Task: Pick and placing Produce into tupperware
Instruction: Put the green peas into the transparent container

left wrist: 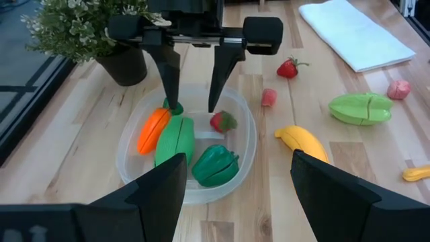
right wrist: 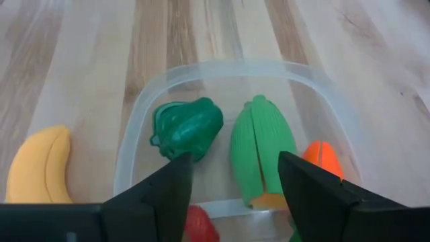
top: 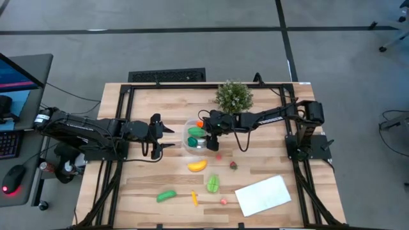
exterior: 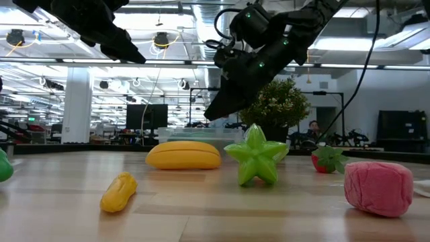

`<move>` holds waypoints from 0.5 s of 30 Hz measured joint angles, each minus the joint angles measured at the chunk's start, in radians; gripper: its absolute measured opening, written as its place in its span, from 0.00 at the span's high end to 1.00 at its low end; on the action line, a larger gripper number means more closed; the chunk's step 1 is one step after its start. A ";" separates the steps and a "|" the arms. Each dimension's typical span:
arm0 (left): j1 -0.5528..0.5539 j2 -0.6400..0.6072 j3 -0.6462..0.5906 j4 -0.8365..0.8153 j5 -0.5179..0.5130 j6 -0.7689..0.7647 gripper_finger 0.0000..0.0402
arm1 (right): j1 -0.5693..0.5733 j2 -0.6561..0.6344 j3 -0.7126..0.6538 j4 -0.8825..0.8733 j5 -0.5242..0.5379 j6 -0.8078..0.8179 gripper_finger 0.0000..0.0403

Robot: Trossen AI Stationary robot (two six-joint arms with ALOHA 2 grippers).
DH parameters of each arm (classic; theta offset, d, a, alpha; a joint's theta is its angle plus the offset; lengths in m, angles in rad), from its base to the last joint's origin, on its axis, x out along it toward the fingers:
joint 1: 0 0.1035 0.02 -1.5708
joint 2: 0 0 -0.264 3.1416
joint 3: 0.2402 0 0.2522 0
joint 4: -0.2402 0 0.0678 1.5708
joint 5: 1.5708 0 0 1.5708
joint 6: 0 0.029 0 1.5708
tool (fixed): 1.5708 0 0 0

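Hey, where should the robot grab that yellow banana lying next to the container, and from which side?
Grip the banana across its thick middle, coming straight down from above. It lies flat on the table just outside the tupperware, with open wood on both long sides, so the tool's fingers fit either side of its narrow width.

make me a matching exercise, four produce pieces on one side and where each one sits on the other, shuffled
Things:
1. orange carrot
2. yellow banana
3. green star fruit
4. strawberry

Places:
a. on the bare table beside the tupperware
b. inside the tupperware
c. between the potted plant and the white sheet
d. between the banana and a pink berry

Pairs: 1-b, 2-a, 3-d, 4-c
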 joint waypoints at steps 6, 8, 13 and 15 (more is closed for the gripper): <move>0.000 0.000 0.000 0.001 0.000 0.000 0.36 | 0.019 -0.056 0.000 -0.036 0.000 -0.026 0.43; 0.000 0.000 0.000 0.001 0.001 -0.001 0.36 | 0.039 -0.092 0.000 -0.084 0.000 -0.049 0.43; 0.000 0.007 0.000 0.000 0.045 -0.017 0.36 | 0.113 -0.202 0.000 -0.247 0.001 -0.069 0.43; 0.000 0.017 0.000 -0.009 0.068 -0.019 0.36 | 0.149 -0.246 0.000 -0.323 0.003 -0.066 0.43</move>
